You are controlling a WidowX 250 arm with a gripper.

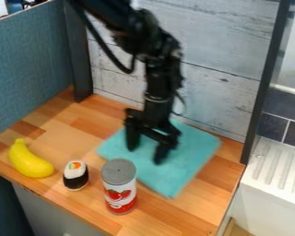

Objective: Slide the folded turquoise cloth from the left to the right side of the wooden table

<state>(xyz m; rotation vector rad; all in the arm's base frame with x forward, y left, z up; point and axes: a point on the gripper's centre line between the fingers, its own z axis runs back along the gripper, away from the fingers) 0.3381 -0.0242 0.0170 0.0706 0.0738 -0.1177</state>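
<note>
The butcher-block wooden countertop extended beneath and around the fingers. The black, jointed robot arm descended from the top edge of the view to a point above them. A flat turquoise cloth lay directly below the fingers; whether they touched it could not be told. The black two-finger gripper pointed downward, its fingers apart, nothing between them. Nearer the camera than the fingers stood an upright red-and-white cylindrical can with a grey lid. Left of the fingers in the view lay a curved yellow banana; between banana and can, a white-and-black sushi piece with an orange-and-green top.
</note>
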